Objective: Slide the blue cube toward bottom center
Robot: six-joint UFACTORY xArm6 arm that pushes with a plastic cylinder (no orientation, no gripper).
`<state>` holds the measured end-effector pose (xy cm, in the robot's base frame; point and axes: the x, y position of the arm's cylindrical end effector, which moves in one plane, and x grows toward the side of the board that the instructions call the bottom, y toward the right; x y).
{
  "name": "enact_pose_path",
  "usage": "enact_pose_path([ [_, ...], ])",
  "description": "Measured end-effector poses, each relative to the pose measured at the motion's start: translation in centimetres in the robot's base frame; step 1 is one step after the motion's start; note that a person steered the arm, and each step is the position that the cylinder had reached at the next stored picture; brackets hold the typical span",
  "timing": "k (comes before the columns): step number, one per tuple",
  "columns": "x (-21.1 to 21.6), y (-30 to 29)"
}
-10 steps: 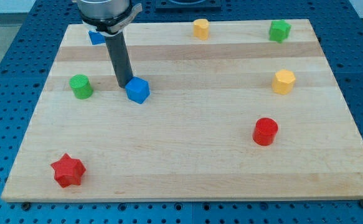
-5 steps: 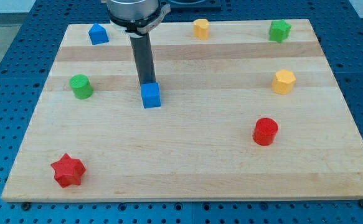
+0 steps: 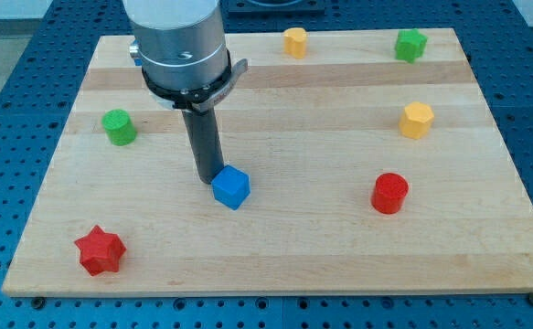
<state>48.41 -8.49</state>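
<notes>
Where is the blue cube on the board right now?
The blue cube sits just left of the board's centre, slightly toward the view's bottom, with my tip touching its upper-left side and the red cylinder well off to the view's right.

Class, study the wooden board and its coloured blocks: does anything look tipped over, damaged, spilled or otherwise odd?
Nothing stands out. The small blue cube sits flat on the wooden board, turned corner-on to the camera, with my tip at its upper-left side. The other blocks rest apart, well inside the edges, undamaged.
</notes>
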Motion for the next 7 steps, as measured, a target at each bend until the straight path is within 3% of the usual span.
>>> enact_pose_path([
  [2, 2.0, 0.2],
  [7, 1.1, 4.7],
])
